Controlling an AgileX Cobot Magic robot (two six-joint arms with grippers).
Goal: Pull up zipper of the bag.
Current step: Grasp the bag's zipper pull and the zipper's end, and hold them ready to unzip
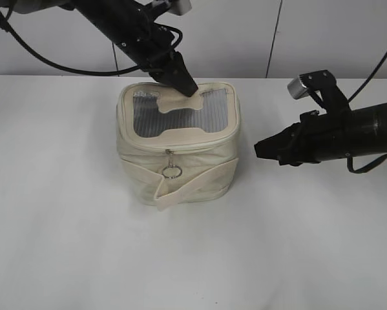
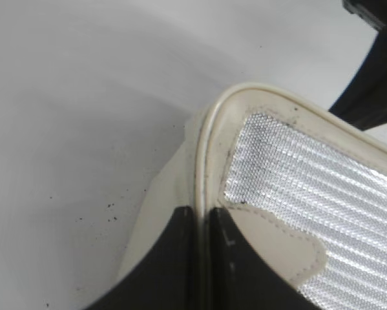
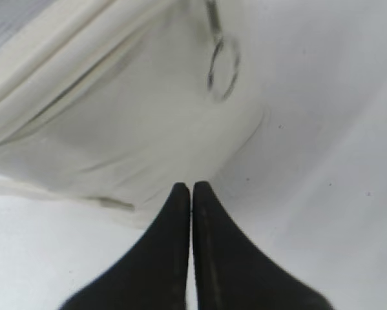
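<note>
The cream bag (image 1: 180, 174) stands upright on the white table, its grey mesh top (image 1: 156, 117) facing up with a cream bone-shaped patch. The zipper track runs under the top rim; its silver slider with the round ring pull (image 1: 172, 170) hangs at the front, also in the right wrist view (image 3: 222, 68). My left gripper (image 1: 188, 86) is shut on the bag's top rim (image 2: 203, 194) at the back edge. My right gripper (image 1: 258, 152) is shut and empty, just right of the bag (image 3: 115, 129), its tips (image 3: 191, 188) near the side wall.
A cream strap (image 1: 170, 194) wraps round the bag's lower front, its loose end hanging at the front. The white tabletop (image 1: 83, 245) extends around the bag. A pale wall lies behind the table's far edge.
</note>
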